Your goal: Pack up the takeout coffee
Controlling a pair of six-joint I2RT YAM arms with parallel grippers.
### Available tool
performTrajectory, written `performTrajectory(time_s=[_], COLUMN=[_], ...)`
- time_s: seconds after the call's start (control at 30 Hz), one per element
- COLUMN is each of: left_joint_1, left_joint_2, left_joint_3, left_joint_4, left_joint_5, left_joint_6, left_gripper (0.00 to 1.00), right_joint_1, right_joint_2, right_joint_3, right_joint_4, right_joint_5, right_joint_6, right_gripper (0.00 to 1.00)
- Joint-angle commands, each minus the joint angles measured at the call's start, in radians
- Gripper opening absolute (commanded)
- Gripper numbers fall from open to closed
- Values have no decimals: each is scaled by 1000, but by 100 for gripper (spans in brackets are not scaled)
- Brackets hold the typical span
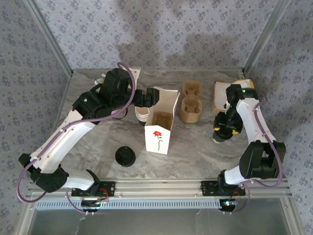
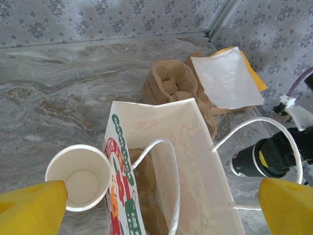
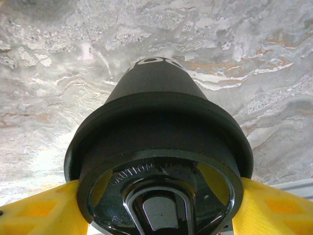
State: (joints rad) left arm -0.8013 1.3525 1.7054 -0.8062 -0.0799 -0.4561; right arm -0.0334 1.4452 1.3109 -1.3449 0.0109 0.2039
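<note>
The takeout coffee (image 1: 218,136) stands on the marble table at the right, and its black lid (image 3: 156,161) sits close under the right wrist camera. My right gripper (image 1: 224,128) comes down on it from above, with yellow fingers (image 3: 34,210) pressed to both sides of the lid rim. The coffee (image 2: 244,161) appears again in the left wrist view, beyond the bag. The white paper bag (image 1: 159,125) with a red rose stands open mid-table. My left gripper (image 1: 146,98) hovers wide open over the bag's (image 2: 195,161) back left edge, holding nothing.
A stack of lidless cream cups (image 1: 142,115) stands against the bag's left side. A brown pulp carrier (image 1: 161,119) lies inside the bag, and more carriers (image 1: 191,102) stand to the right of it. A loose black lid (image 1: 125,156) lies front left. Paper sleeves (image 1: 222,95) sit back right.
</note>
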Motion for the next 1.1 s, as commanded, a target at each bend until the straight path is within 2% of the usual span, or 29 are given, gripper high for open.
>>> performTrajectory(time_s=[0.0, 0.37, 0.6, 0.83, 1.07], left_joint_1=[-14, -50, -53, -52, -44], left_joint_2=[6, 10, -3, -6, 6], left_joint_3=[33, 18, -15, -85, -101], left_joint_4=[7, 16, 24, 98, 144], left_joint_5=[-27, -110, -144, -182, -197], left_joint_6=[22, 70, 93, 123, 147], left_gripper=[100, 100, 100, 100, 100], right_joint_1=[-8, 31, 122, 242, 338], right_joint_2=[-18, -50, -65, -59, -94], right_joint_3=[50, 203, 300, 462, 461], right_joint_4=[-83, -239, -318, -442, -451], right_joint_5=[6, 4, 9, 44, -35], right_joint_6=[31, 71, 139, 210, 279], right_gripper=[65, 64, 64, 64, 63])
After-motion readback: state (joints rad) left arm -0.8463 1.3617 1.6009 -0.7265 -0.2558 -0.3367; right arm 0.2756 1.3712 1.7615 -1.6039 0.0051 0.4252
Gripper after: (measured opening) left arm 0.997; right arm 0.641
